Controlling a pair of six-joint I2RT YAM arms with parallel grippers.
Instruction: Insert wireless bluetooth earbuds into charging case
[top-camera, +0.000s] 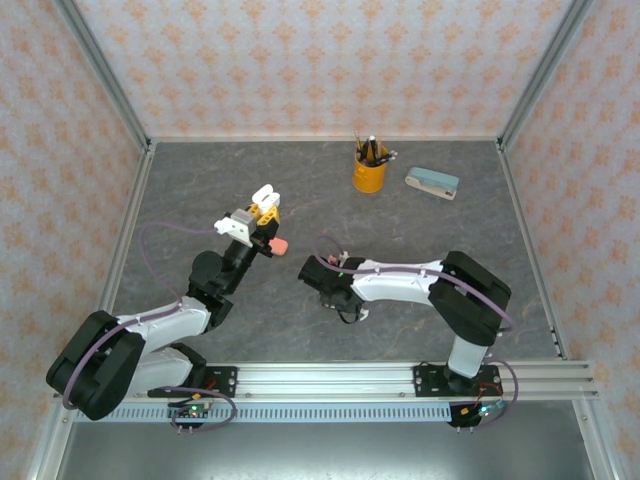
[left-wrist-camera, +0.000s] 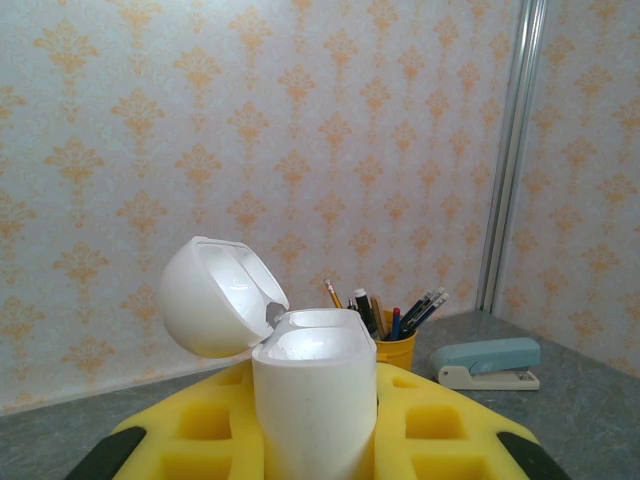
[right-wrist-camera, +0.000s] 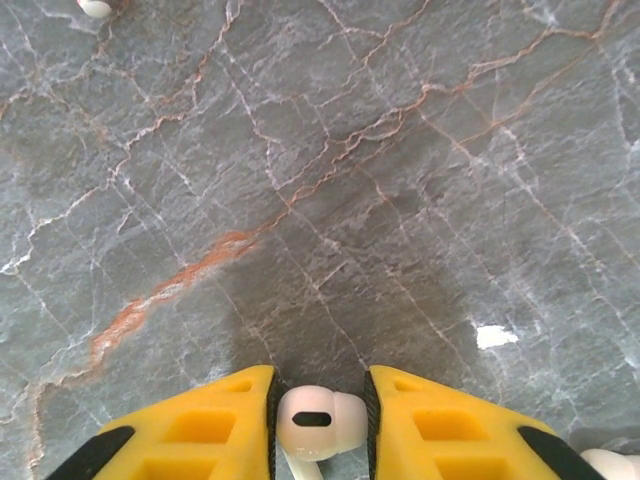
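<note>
My left gripper (left-wrist-camera: 315, 425) is shut on a white charging case (left-wrist-camera: 313, 395), held upright with its lid (left-wrist-camera: 215, 297) flipped open to the left. From above, this gripper (top-camera: 263, 205) and the case (top-camera: 264, 193) are raised over the table's left-middle. My right gripper (right-wrist-camera: 320, 388) points down at the table, and its yellow fingers (right-wrist-camera: 200, 430) press on both sides of a white earbud (right-wrist-camera: 318, 420). Another white earbud (right-wrist-camera: 95, 8) lies at the far upper left and one more (right-wrist-camera: 610, 465) at the lower right edge. The right gripper (top-camera: 320, 272) is near the table's centre.
A yellow pencil cup (top-camera: 369, 170) and a light blue stapler (top-camera: 432, 182) stand at the back right of the grey marble table (top-camera: 430, 240). A small salmon-pink object (top-camera: 280, 244) lies beside the left wrist. Patterned walls enclose three sides.
</note>
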